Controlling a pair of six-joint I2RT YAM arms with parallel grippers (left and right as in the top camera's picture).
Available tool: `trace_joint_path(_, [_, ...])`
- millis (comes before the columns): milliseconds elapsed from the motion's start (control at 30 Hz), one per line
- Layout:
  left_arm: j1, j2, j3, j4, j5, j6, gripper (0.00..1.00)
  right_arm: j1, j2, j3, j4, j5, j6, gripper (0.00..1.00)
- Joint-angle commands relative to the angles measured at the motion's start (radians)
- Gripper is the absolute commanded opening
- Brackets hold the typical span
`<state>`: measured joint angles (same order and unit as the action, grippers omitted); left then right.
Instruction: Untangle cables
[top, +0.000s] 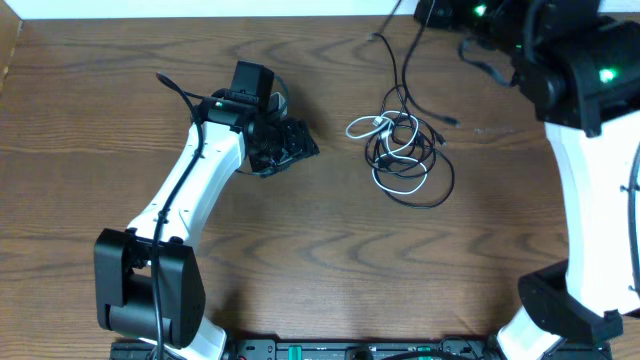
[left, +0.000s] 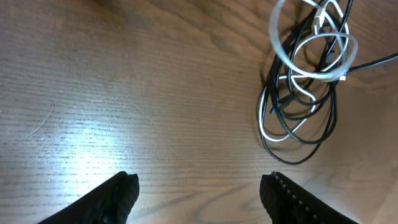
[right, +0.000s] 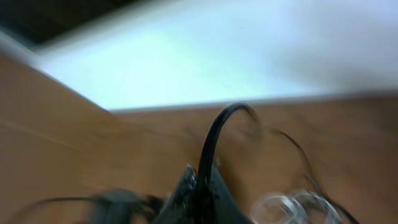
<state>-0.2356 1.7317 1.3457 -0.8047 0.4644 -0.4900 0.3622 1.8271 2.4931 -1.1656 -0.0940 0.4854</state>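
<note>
Cables (top: 400, 150) in coil, black strand (top: 392, 70) lifted off table by right gripper, left gripper (left: 199, 186) spread wide, right gripper (right: 199, 196) shut

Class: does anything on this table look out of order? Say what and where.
The cables lie tangled in a heap right of centre, the white cable looped among black ones, one black strand lifted off the table by the right gripper.

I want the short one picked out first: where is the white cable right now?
Overhead, the white cable lies right of centre, looped through the black cables, to the right of the open left gripper. The left wrist view shows it upper right.
</note>
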Motion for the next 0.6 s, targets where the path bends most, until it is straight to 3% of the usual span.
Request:
trace_joint_path(0, [0.003,0.002,0.000,-0.002,-0.010,0.014,0.68,-0.027,-0.032,0.016,-0.081,0.183,-0.042,0.01])
trace_joint_path(100, [0.003,0.002,0.000,-0.002,-0.010,0.014,0.69,-0.034,-0.032,0.016,-0.138,0.217,-0.097,0.01])
trace_joint_path(167, [0.003,0.002,0.000,0.002,-0.010,0.014,0.69,-0.034,-0.034,0.016,-0.135,0.032,-0.164,0.01])
trace_joint_path(200, [0.003,0.002,0.000,0.006,-0.009,0.013,0.68,-0.033,-0.034,0.016,-0.118,-0.195,-0.247,0.01])
trace_joint_path(267, [0.003,0.002,0.000,0.022,0.028,0.013,0.68,-0.033,-0.033,0.016,-0.100,-0.442,-0.346,0.01])
trace_joint_path(367, [0.010,0.002,0.000,0.073,0.212,0.005,0.69,-0.034,-0.033,0.016,-0.095,-0.490,-0.348,0.01])
trace_joint_path(433, [0.029,0.002,0.000,0.152,0.402,-0.049,0.69,-0.033,-0.033,0.016,-0.109,-0.483,-0.351,0.01])
trace_joint_path(500, [0.051,0.002,0.000,0.209,0.487,-0.097,0.69,-0.034,-0.033,0.016,-0.117,-0.467,-0.352,0.01])
trace_joint_path(567, [0.103,0.002,0.000,0.268,0.563,-0.219,0.69,-0.035,-0.033,0.016,-0.129,-0.418,-0.352,0.01])
